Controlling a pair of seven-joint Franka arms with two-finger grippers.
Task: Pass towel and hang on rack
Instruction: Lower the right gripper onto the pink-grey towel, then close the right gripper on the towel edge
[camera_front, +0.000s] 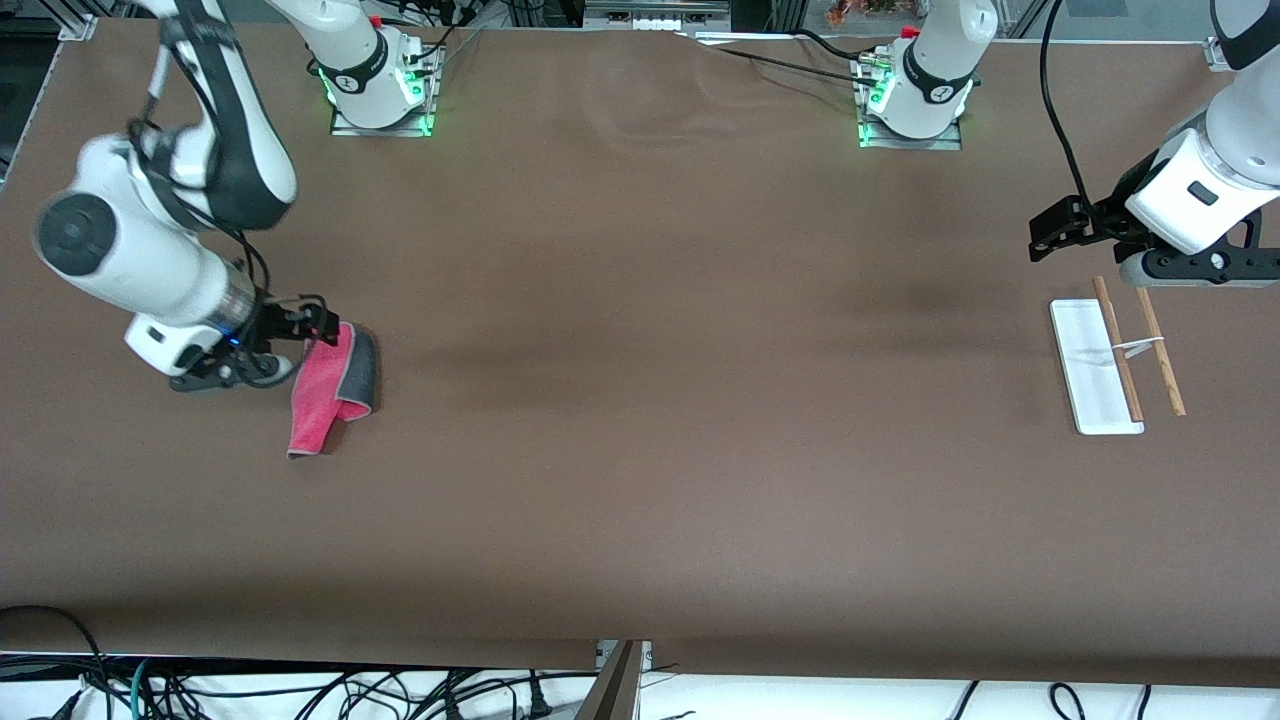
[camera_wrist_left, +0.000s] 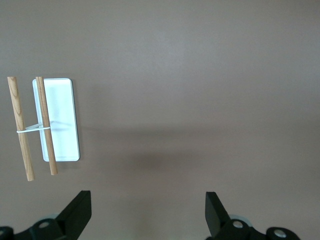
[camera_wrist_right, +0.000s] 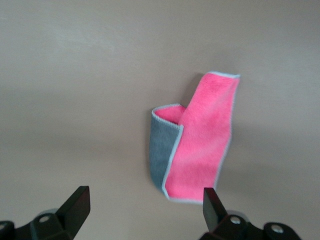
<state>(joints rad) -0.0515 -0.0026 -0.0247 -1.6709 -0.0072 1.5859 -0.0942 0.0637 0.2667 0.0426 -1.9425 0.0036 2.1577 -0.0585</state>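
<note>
The towel (camera_front: 325, 395) lies folded on the table at the right arm's end, pink face up with a dark grey flap along one side. It also shows in the right wrist view (camera_wrist_right: 200, 145). My right gripper (camera_front: 322, 326) is open and empty, well above the towel's edge (camera_wrist_right: 145, 200), not touching it. The rack (camera_front: 1090, 370) has a flat white base and two wooden rods (camera_front: 1160, 350) joined by a white crosspiece, at the left arm's end. It also shows in the left wrist view (camera_wrist_left: 60, 120). My left gripper (camera_front: 1045, 235) is open and empty (camera_wrist_left: 148, 205) over the table beside the rack.
The brown table (camera_front: 650, 400) stretches between towel and rack with nothing on it. Both arm bases stand along the table's edge farthest from the front camera. Cables hang below the table's edge nearest the front camera.
</note>
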